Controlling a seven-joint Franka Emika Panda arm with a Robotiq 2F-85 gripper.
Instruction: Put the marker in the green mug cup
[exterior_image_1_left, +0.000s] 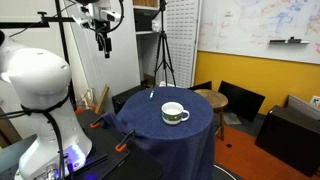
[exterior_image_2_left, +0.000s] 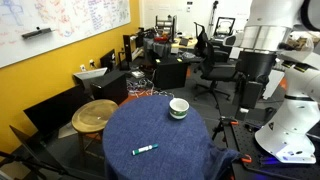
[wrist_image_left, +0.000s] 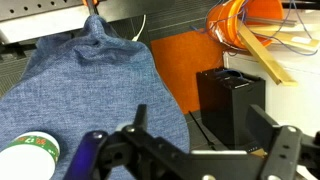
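In both exterior views the marker (exterior_image_2_left: 145, 150) lies near the edge of the table (exterior_image_2_left: 120, 125), apart from the green mug (exterior_image_2_left: 179, 107); the wrist view shows only the mug. The gripper (wrist_image_left: 198, 112) hangs high, jaws spread wide, empty.

Raised claw (exterior_image_1_left: 103, 47), jaws seemingly apart.

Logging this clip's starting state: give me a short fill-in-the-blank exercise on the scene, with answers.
1. The marker lies flat on the ____ tablecloth.
2. The green mug cup stands ____, apart from the marker.
3. In the wrist view, the gripper holds nothing and its jaws are ____.
Missing words: blue; upright; open.
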